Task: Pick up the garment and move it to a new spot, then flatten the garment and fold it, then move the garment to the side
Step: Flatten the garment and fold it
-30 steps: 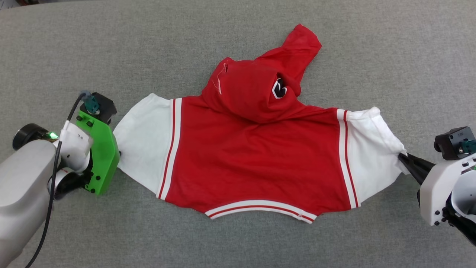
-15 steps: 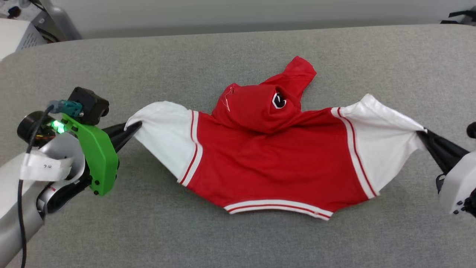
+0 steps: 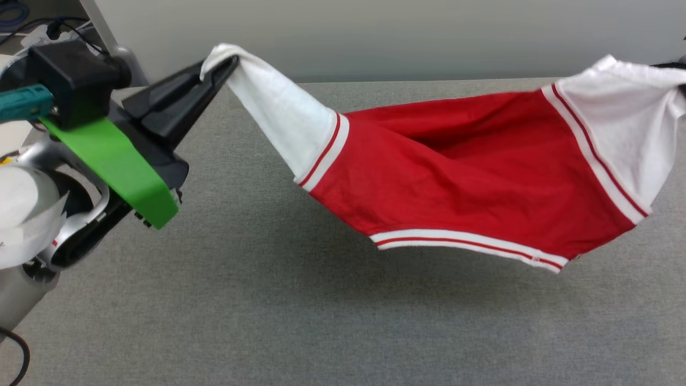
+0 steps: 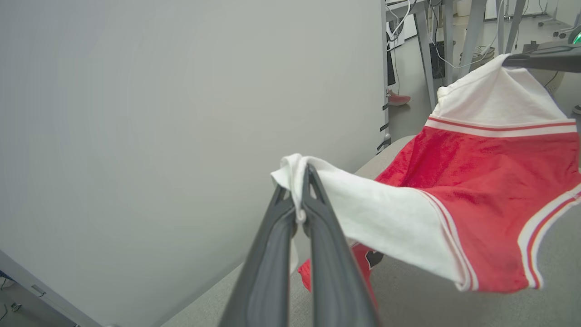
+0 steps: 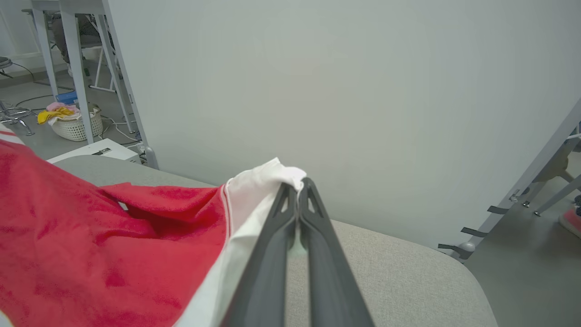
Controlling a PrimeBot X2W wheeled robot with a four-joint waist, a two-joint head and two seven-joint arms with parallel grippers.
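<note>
Head view: one garment [image 3: 455, 182] aloft, one sleeve [image 3: 278, 107] tight in left gripper [image 3: 225, 67], one in right gripper [image 5: 297, 188].

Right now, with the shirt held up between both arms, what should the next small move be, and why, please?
Probably carry the garment sideways toward a new spot, arms kept apart: the left gripper and right gripper each pinch one end, and it sags above the grey table.

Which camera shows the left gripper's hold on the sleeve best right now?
Left wrist view: the left gripper sits centre frame, shut on the bunched white sleeve edge of the garment. Head view shows that pinch from the side, farther off. Right wrist view shows the right gripper pinching the opposite sleeve.
</note>
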